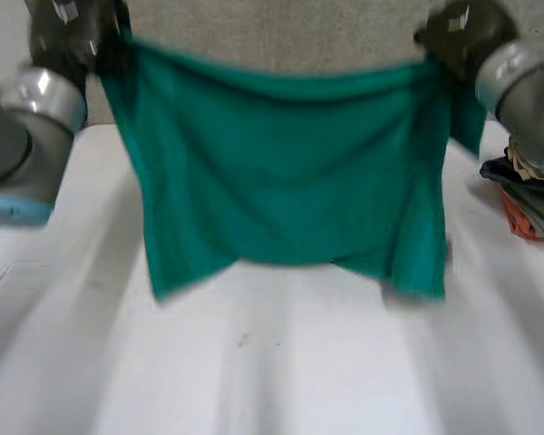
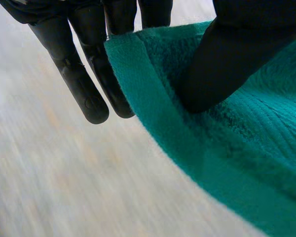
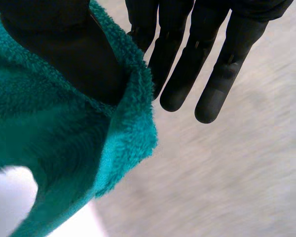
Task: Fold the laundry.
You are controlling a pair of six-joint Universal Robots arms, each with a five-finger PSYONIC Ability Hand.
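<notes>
Towel [image 1: 286, 181] hung from left hand [image 2: 222, 54] and right hand [image 3: 64, 54], one top corner pinched in each, lower edge drooping toward tabletop [image 1: 254, 362]. Green terry, fluffy nap, flat woven hem, roughly rectangular, sagging at middle. Left: thumb clamped on corner, fingers [image 2: 89, 79] straight on far side of cloth. Right: same pinch, fingers [image 3: 212, 74] extended. Both raised, spread wide apart. Clothes pile [image 1: 526, 199] below right hand.
</notes>
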